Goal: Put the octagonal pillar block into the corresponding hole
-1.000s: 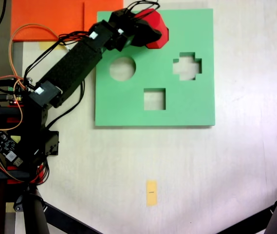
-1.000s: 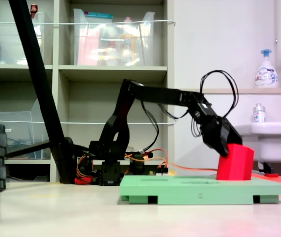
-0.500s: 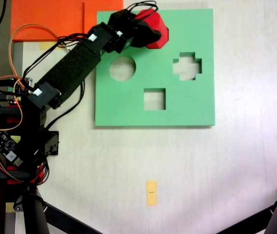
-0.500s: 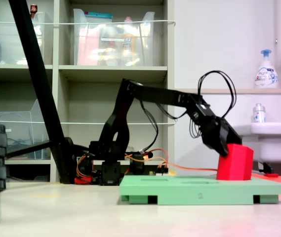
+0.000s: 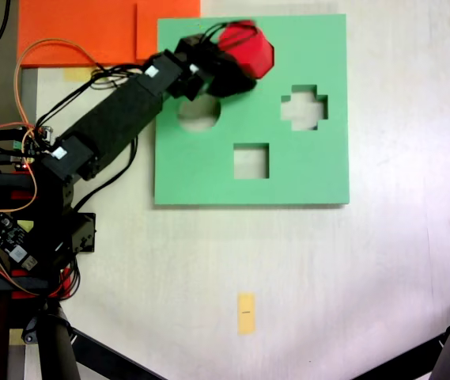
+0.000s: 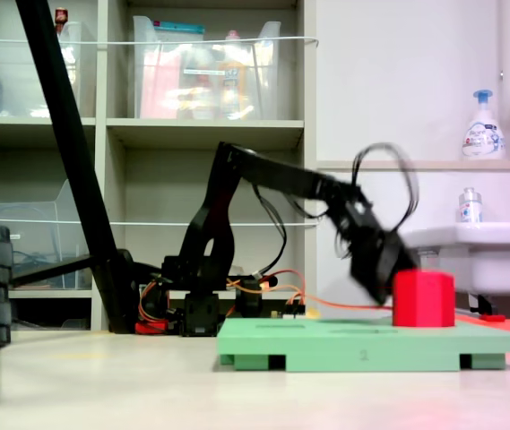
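In the first exterior view, your black robot arm point(image 5: 114, 119) reaches from the frame's 9 o'clock edge toward 1 o'clock, over the flat square green foam board point(image 5: 304, 170). Its hand point(image 5: 221, 71) sits against the 8 o'clock side of the small bright red eight-sided foam block point(image 5: 247, 49), near the board's 12 o'clock edge. You cannot tell whether the hand is gripping it. The eight-sided hole is hidden beneath the block. A round cutout point(image 5: 199, 115), a cross cutout point(image 5: 304, 107) and a square cutout point(image 5: 251, 161) stand empty.

In the second exterior view, the hand point(image 6: 376, 264) is motion-blurred at the block's point(image 6: 423, 298) 9 o'clock side. The block stands upright, its lower part below the top face of the board point(image 6: 344, 345), which lies on the pale bench point(image 6: 102, 385).
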Controlling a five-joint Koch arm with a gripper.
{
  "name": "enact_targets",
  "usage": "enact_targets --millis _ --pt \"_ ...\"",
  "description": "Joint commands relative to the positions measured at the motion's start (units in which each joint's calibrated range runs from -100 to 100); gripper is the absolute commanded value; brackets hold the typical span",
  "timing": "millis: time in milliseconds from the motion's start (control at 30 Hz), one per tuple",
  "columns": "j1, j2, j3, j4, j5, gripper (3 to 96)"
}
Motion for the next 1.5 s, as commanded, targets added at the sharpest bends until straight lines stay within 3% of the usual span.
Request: enact_targets --millis 33,467,733,767,833,933,1000,1067,1167,1267,1500 --pt "-0.2 -8.1 -5.0 12.5 2.2 78.9" --pt "-0.4 -15.8 -6.8 10.1 2.3 80.1" --pt "-3.7 -35.5 0.2 -0.1 -0.7 78.0" --pt "-4.7 -38.9 0.2 -0.1 -2.7 77.1" --pt "-6.6 -45.6 0.5 -0.6 -5.6 58.5" --pt "-9.8 -59.3 0.8 -1.0 -9.4 49.4" --pt "-12.7 -64.0 0.8 -0.9 -12.6 48.9" --pt "-16.5 -67.6 0.1 -0.9 -22.7 50.2" --pt "-21.1 -77.0 -13.0 4.7 -44.4 53.4" --pt "-24.3 -90.1 -36.1 20.6 -46.4 53.0" --pt "-25.8 -91.2 -92.5 54.5 -46.5 52.5"
